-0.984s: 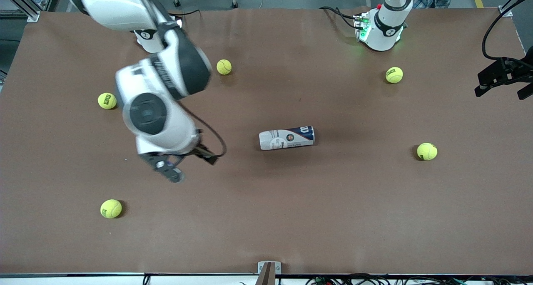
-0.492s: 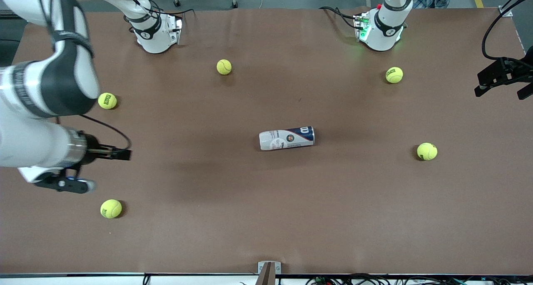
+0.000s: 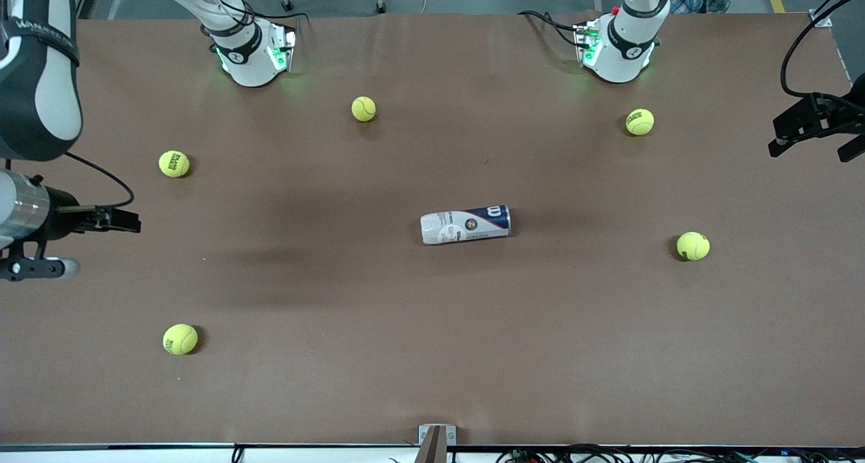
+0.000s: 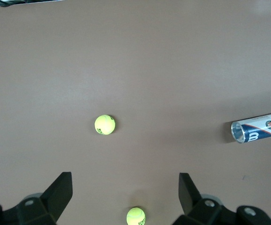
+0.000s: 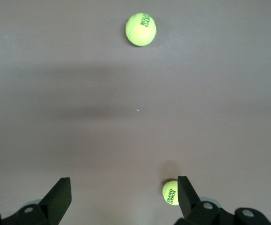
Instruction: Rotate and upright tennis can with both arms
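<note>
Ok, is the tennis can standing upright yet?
No, the tennis can lies on its side mid-table, with neither gripper near it.

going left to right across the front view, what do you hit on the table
right hand → ball and ball, about level → ball → can, lying on its side → ball → ball → left hand
</note>
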